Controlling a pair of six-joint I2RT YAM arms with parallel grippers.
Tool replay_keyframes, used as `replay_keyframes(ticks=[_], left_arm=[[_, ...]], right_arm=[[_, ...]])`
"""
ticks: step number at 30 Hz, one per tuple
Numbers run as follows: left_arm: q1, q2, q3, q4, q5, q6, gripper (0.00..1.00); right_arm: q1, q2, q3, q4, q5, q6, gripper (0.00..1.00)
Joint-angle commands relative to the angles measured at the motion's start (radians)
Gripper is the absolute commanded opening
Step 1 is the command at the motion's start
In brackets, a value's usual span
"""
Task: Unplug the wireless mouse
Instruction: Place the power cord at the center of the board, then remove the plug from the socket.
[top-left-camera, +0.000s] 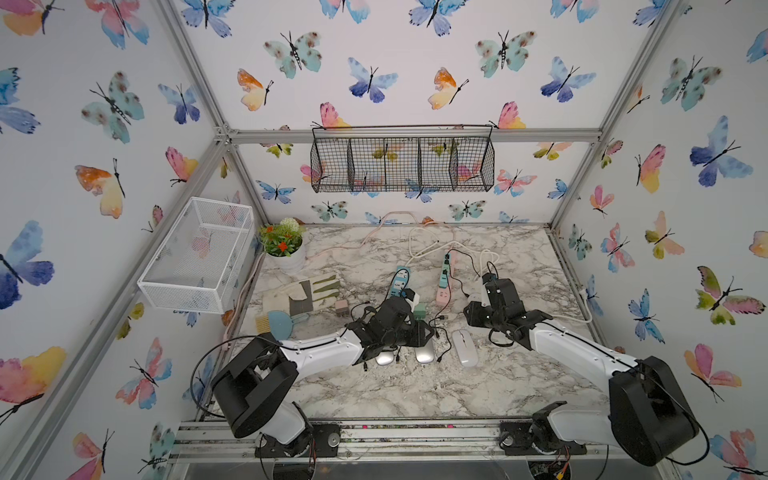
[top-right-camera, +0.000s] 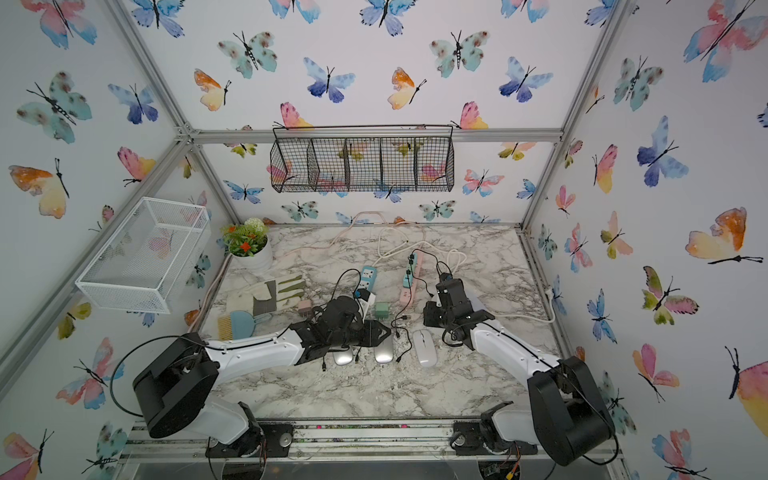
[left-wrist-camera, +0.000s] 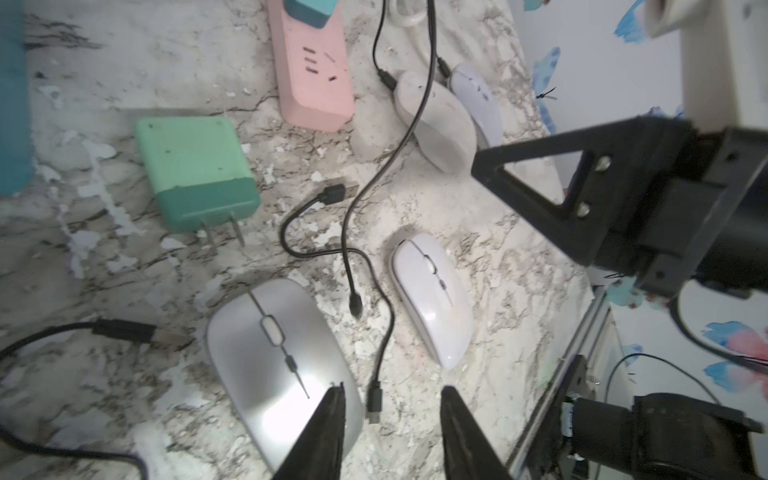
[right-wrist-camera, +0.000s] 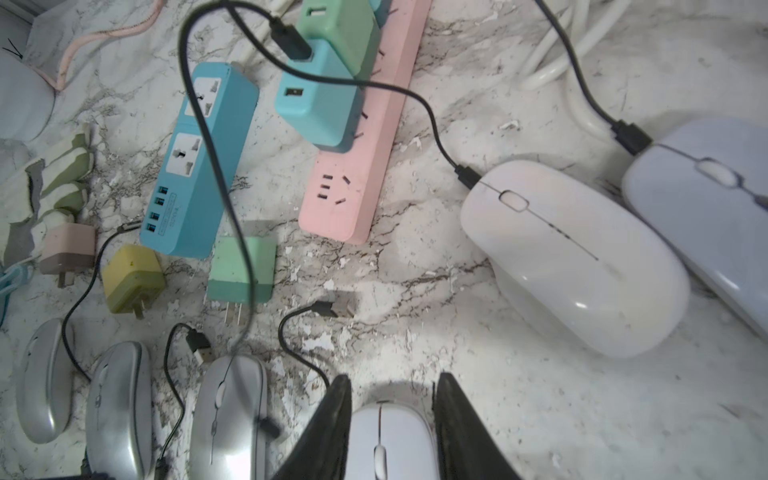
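Jaws of the right gripper (right-wrist-camera: 392, 378) are seen parted with nothing clasped; near it lies the glossy white oval wireless mouse (right-wrist-camera: 573, 257), a thin black cable plug (right-wrist-camera: 467, 174) seated in its nose; its long axis is judged to point that nose toward the pink plastic power strip (right-wrist-camera: 365, 158); the left gripper (left-wrist-camera: 392, 388), likewise released and empty, is held well apart above a flat silver mouse (left-wrist-camera: 282, 365), so the right gripper is judged nearer for the pull
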Motion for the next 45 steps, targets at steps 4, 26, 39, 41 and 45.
replay_keyframes(ticks=[4, 26, 39, 41, 45], left_arm=[[0.011, 0.017, 0.111, -0.109, -0.136, 0.083, 0.52], [0.032, 0.315, 0.553, -0.258, -0.204, 0.249, 0.89], [0.031, 0.478, 0.727, -0.334, -0.268, 0.292, 0.85], [0.029, 0.532, 0.767, -0.357, -0.289, 0.300, 0.85], [0.029, 0.605, 0.844, -0.393, -0.320, 0.320, 0.85]], right_arm=[[-0.044, 0.139, 0.046, 0.145, -0.146, -0.061, 0.31], [-0.205, 0.468, 0.168, 0.484, -0.374, 0.080, 0.09], [-0.249, 0.521, 0.192, 0.549, -0.462, 0.144, 0.07], [-0.249, 0.496, 0.177, 0.538, -0.448, 0.131, 0.07], [-0.249, 0.461, 0.160, 0.510, -0.437, 0.110, 0.07]])
